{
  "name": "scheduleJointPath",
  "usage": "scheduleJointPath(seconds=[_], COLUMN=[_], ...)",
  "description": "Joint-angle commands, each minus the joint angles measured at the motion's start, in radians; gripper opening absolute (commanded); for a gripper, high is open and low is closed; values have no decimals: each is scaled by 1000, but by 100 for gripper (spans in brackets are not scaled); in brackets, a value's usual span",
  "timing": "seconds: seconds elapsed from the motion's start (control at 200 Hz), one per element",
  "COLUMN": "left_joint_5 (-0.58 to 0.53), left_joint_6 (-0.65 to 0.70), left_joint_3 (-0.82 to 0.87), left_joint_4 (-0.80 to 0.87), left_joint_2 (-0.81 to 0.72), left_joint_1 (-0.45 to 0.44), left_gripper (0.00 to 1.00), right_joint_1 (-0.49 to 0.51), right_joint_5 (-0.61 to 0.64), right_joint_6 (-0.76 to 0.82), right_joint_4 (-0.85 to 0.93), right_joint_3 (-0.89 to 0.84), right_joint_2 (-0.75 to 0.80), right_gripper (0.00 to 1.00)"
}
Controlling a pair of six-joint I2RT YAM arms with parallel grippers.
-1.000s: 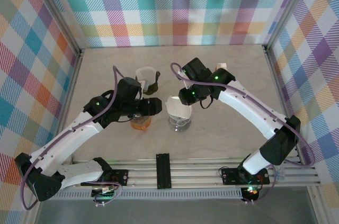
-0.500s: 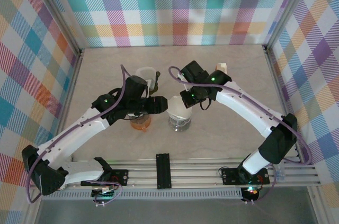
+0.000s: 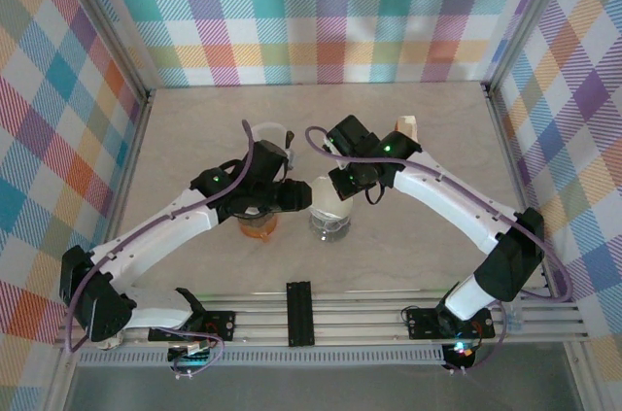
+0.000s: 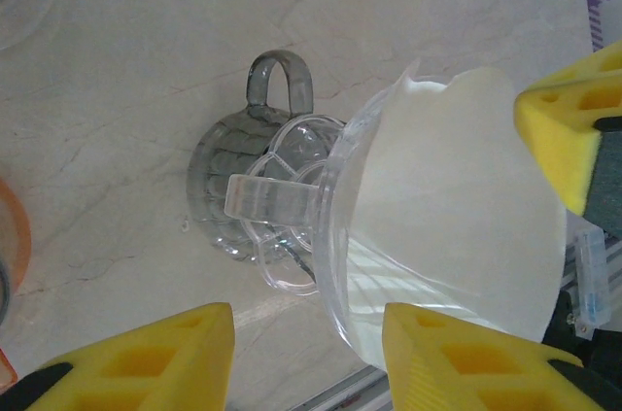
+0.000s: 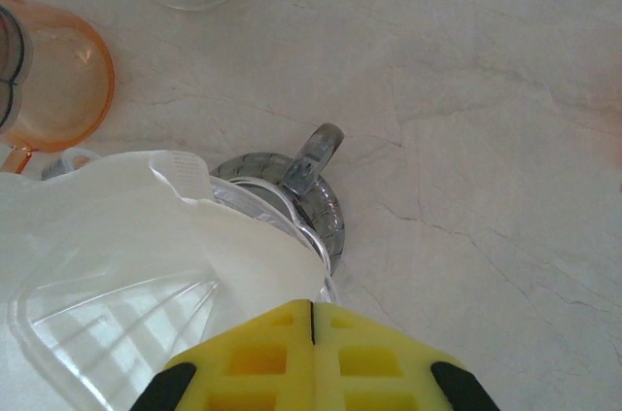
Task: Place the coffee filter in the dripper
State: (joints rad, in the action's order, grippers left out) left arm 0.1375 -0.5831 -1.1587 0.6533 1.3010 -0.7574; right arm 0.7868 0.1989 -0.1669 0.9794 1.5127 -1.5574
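A clear plastic dripper (image 4: 335, 236) sits on a grey glass server (image 4: 228, 163) at the table's middle. The white paper coffee filter (image 4: 457, 207) stands inside the dripper, leaning against its far wall and rising above the rim. My right gripper (image 5: 311, 333) is shut, its yellow tips pinching the filter (image 5: 194, 226) at its edge, just over the dripper (image 5: 107, 333). My left gripper (image 4: 306, 353) is open, and the dripper's near rim lies between its yellow fingers (image 4: 146, 353). From above, both grippers flank the filter (image 3: 326, 199), left gripper (image 3: 299, 195) and right gripper (image 3: 337, 188).
An orange cup (image 3: 258, 226) stands just left of the dripper, under the left arm. A clear cup (image 3: 264, 131) sits behind it. A small white and orange box (image 3: 406, 125) lies at the back right. Open table lies in front and to the right.
My left gripper has moved right, up to the dripper, and its jaws have narrowed. My right gripper has shut on the filter's edge.
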Motion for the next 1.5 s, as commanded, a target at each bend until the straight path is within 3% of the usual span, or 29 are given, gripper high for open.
scheduleJointPath(seconds=[0.0,0.17,0.375,0.495,0.59,1.05,1.23,1.275,1.4,1.495], left_joint_5=[-13,-13,-9,-9,-13,-16,-20,-20,-20,-21], left_joint_6=[2,0,1,0,-1,-2,-3,-3,-2,-3], left_joint_3=[-10,-9,-3,-1,2,19,26,27,29,30], left_joint_4=[17,17,16,14,12,3,3,2,2,1], left_joint_2=[12,26,29,31,31,34,37,37,37,36], left_joint_1=[-13,-19,-21,-23,-24,-24,-24,-24,-24,-25], left_gripper=[44,39,37,37,37,37,37,37,37,37], right_joint_1=[6,6,6,6,5,5,5,6,5,5], right_joint_5=[10,9,53,66,36,-16,-15,-8,-6,-42], right_joint_6=[8,-3,-29,-56,-88,-143,-143,-145,-152,-145], right_joint_4=[-13,-18,-39,-48,-40,-64,-65,-63,-82,-79], right_joint_3=[-9,-17,-29,-46,-61,-170,-173,-168,-167,-153], right_joint_2=[-5,0,47,86,108,132,120,121,141,118], right_gripper=[1,4,38,42,41,16,15,20,60,67])
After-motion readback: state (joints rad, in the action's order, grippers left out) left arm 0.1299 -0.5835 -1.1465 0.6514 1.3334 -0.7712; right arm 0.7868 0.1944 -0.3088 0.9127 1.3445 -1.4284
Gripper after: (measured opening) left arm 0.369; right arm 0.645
